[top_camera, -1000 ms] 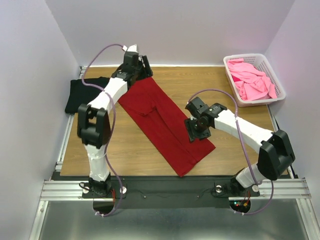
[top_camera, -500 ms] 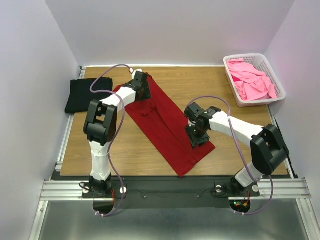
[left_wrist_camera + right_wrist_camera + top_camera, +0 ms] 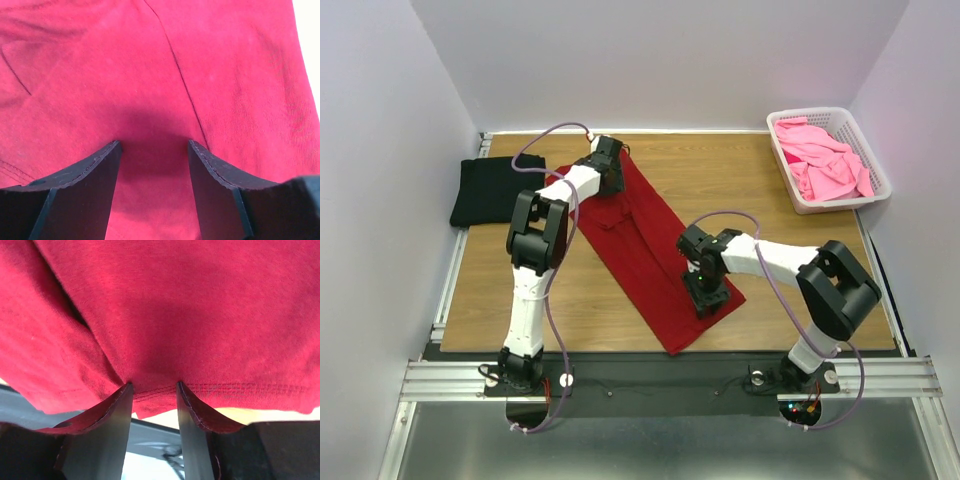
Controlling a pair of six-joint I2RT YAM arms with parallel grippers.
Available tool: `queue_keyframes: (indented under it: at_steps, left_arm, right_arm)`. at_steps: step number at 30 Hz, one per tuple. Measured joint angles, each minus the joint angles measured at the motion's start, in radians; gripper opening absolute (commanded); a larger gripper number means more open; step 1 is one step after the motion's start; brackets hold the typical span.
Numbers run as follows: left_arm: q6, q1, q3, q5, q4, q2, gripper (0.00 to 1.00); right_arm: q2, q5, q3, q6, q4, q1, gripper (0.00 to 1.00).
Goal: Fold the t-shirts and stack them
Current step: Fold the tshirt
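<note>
A dark red t-shirt (image 3: 640, 245) lies on the table as a long strip, running from the far left to the near right. My left gripper (image 3: 612, 168) rests on its far end. In the left wrist view that gripper (image 3: 154, 145) is open, its fingertips (image 3: 100, 170) pressed on flat red cloth (image 3: 150, 75). My right gripper (image 3: 708, 298) sits at the near right hem. It is open too (image 3: 154, 385), its tips touching the stitched hem (image 3: 225, 390). A folded black t-shirt (image 3: 490, 188) lies at the far left. Pink t-shirts (image 3: 825, 160) fill the basket.
The white lattice basket (image 3: 880, 180) stands at the far right corner. Bare wooden table (image 3: 790, 230) lies between it and the red shirt. A metal rail (image 3: 650, 375) runs along the near edge, just in front of the shirt's near corner.
Both arms have come down onto the red shirt: the left onto its far end, the right onto the near hem. Both pairs of jaws have narrowed a little.
</note>
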Motion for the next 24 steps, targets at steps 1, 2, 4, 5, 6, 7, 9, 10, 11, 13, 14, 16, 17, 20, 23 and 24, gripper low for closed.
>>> queue_keyframes:
  at_steps: [1, 2, 4, 5, 6, 7, 9, 10, 11, 13, 14, 16, 17, 20, 23, 24]
  left_arm:
    - [0.004, 0.002, 0.029, 0.002, -0.004, 0.020, 0.68]
    - [0.010, 0.005, 0.053, 0.001, -0.008, 0.036, 0.68]
    - [0.020, 0.011, 0.125, 0.002, -0.029, 0.076, 0.68]
    - [0.026, 0.013, 0.153, 0.004, -0.033, 0.094, 0.68]
    - [0.031, 0.018, 0.183, 0.008, -0.038, 0.113, 0.68]
    - [0.038, 0.023, 0.216, 0.016, -0.048, 0.130, 0.68]
    - [0.053, 0.035, 0.282, 0.031, -0.059, 0.169, 0.69]
    - [0.057, 0.040, 0.310, 0.037, -0.068, 0.184, 0.69]
    - [0.067, 0.046, 0.348, 0.047, -0.071, 0.206, 0.70]
    - [0.079, 0.058, 0.397, 0.064, -0.073, 0.235, 0.73]
    - [0.086, 0.065, 0.420, 0.079, -0.072, 0.248, 0.74]
    - [0.098, 0.071, 0.430, 0.103, -0.069, 0.252, 0.77]
    - [0.098, 0.072, 0.430, 0.109, -0.067, 0.252, 0.78]
    - [0.103, 0.078, 0.414, 0.137, -0.051, 0.240, 0.80]
    - [0.099, 0.077, 0.289, 0.157, -0.038, 0.138, 0.81]
    - [0.096, 0.077, 0.249, 0.159, -0.038, 0.097, 0.81]
  right_arm:
    - [0.008, -0.011, 0.006, 0.011, 0.003, 0.010, 0.46]
    - [0.018, -0.023, 0.014, 0.020, 0.006, 0.020, 0.46]
    - [0.048, -0.052, 0.042, 0.039, 0.007, 0.045, 0.47]
    - [0.064, -0.068, 0.061, 0.048, 0.008, 0.056, 0.47]
    - [0.090, -0.085, 0.087, 0.057, 0.010, 0.076, 0.47]
    - [0.111, -0.099, 0.112, 0.063, 0.011, 0.092, 0.48]
    - [0.146, -0.129, 0.148, 0.073, 0.034, 0.116, 0.48]
    - [0.158, -0.140, 0.160, 0.076, 0.041, 0.124, 0.49]
    - [0.169, -0.146, 0.176, 0.079, 0.046, 0.132, 0.49]
    - [0.183, -0.150, 0.194, 0.086, 0.054, 0.138, 0.49]
    - [0.188, -0.149, 0.204, 0.087, 0.058, 0.139, 0.50]
    - [0.197, -0.144, 0.226, 0.087, 0.063, 0.140, 0.53]
    - [0.200, -0.138, 0.234, 0.086, 0.066, 0.140, 0.53]
    - [0.200, -0.101, 0.267, 0.078, 0.077, 0.139, 0.57]
    - [0.179, -0.053, 0.296, 0.064, 0.081, 0.128, 0.59]
    - [0.159, -0.034, 0.299, 0.058, 0.080, 0.114, 0.61]
